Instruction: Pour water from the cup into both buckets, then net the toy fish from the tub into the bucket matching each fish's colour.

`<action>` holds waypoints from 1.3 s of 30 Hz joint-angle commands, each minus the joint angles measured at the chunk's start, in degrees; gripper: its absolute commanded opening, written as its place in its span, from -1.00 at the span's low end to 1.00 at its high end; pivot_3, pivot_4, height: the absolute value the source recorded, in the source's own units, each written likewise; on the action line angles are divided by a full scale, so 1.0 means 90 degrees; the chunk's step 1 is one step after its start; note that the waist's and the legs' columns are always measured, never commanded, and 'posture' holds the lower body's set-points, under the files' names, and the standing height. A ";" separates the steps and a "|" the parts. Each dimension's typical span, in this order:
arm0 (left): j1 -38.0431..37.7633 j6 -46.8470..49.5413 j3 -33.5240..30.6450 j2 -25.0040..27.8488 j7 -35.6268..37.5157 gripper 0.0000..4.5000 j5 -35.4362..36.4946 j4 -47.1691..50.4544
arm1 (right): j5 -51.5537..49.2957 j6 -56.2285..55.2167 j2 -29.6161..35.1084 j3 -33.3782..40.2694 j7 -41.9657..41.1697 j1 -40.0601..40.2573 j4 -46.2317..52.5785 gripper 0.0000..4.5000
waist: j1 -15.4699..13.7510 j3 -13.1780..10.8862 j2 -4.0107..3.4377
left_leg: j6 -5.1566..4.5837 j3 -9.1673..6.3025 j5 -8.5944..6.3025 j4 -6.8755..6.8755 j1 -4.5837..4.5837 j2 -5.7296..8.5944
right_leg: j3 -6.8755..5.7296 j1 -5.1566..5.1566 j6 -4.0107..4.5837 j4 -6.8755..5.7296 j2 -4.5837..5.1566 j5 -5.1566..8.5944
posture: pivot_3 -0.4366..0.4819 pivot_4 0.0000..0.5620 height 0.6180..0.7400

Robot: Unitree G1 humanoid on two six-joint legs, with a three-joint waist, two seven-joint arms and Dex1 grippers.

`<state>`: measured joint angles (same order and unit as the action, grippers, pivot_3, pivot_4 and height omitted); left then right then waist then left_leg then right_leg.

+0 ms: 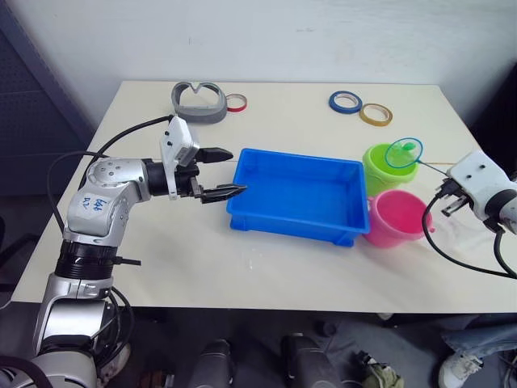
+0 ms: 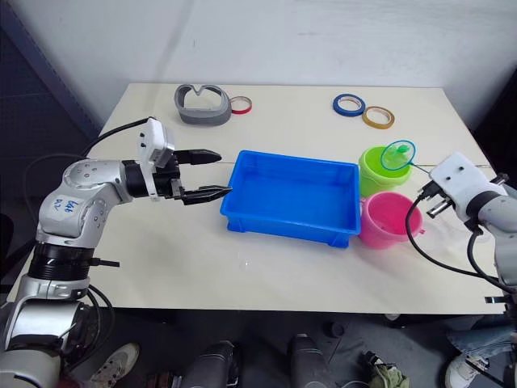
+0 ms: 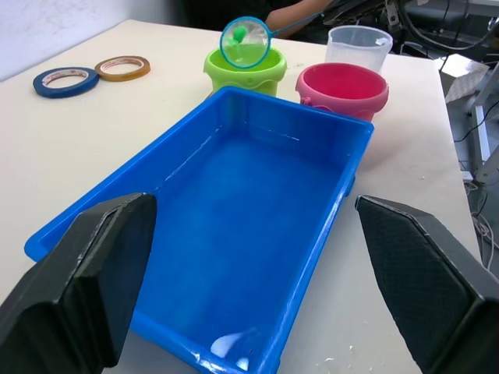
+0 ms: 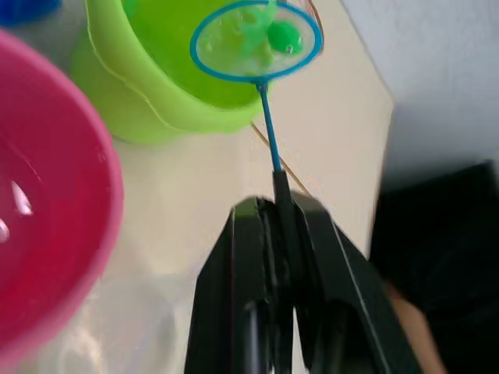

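Right wrist view, right end effector (image 4: 284, 226) clamping net (image 4: 257, 39) handle, green fish (image 4: 284, 35) inside, left end effector (image 1: 224, 172) spread wide.

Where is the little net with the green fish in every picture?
Left eye view: net over the green bucket.
Right eye view: net over that bucket.
Left wrist view: net above it.
Right wrist view: net, right hand holding its handle.
Shared landmark: green bucket.

table (image 1: 161, 259) | tub (image 1: 299, 198) | green bucket (image 1: 380, 166) | pink bucket (image 1: 394, 220) | cup (image 3: 357, 47) | tape rings (image 1: 345, 102) | grey holder (image 1: 199, 103)
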<state>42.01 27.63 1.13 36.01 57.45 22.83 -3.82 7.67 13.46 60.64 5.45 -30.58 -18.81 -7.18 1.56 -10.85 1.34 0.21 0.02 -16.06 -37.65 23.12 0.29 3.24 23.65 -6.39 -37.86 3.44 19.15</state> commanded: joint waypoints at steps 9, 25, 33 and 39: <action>-0.0029 -0.0148 -0.0080 0.0001 0.0034 0.98 -0.0059 0.0067 | 0.3330 -0.2279 0.1060 -0.0856 0.2262 0.0242 -0.0268 -1.00 | 0.0006 0.0000 0.0000 | 0.0002 0.0017 0.0003 -0.0008 -0.0002 -0.0001 | 0.0004 0.0001 0.0000 -0.0002 -0.0004 0.0000 | -0.05 -0.47 1.00; -0.0274 -0.0052 -0.0399 0.0211 0.0156 0.98 0.0188 0.0267 | 0.1541 -0.2568 0.0619 0.0303 0.1399 0.0531 0.0084 -1.00 | 0.0022 0.0000 0.0000 | 0.0001 0.0024 0.0004 -0.0019 -0.0004 -0.0008 | 0.0012 -0.0004 0.0000 -0.0004 -0.0013 0.0000 | -0.05 -0.47 1.00; -0.0808 0.0440 -0.0772 0.1081 0.1098 0.98 0.0874 0.0800 | -0.1971 -0.1357 0.0357 0.1084 -0.1398 0.0450 0.1642 -1.00 | 0.0014 0.0000 0.0000 | -0.0006 0.0017 0.0000 -0.0028 -0.0010 -0.0013 | 0.0005 -0.0016 -0.0002 -0.0008 -0.0012 -0.0001 | -0.05 -0.47 1.00; -0.1440 0.0854 -0.0991 0.1661 0.1229 0.98 0.1164 0.1552 | -0.3681 -0.0393 0.0080 0.0718 -0.2911 0.0202 0.2365 -1.00 | 0.0011 0.0000 0.0000 | -0.0008 -0.0024 -0.0002 -0.0030 -0.0009 -0.0012 | 0.0016 -0.0030 -0.0001 -0.0006 0.0002 -0.0001 | -0.05 -0.47 1.00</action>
<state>29.08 34.43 -5.48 49.76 68.45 31.55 7.12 -21.54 8.69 61.89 11.67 -53.38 -16.01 12.08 1.66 -10.85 1.34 0.15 -0.25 -16.08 -37.92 23.05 0.18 3.36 23.38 -6.40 -37.90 3.45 19.14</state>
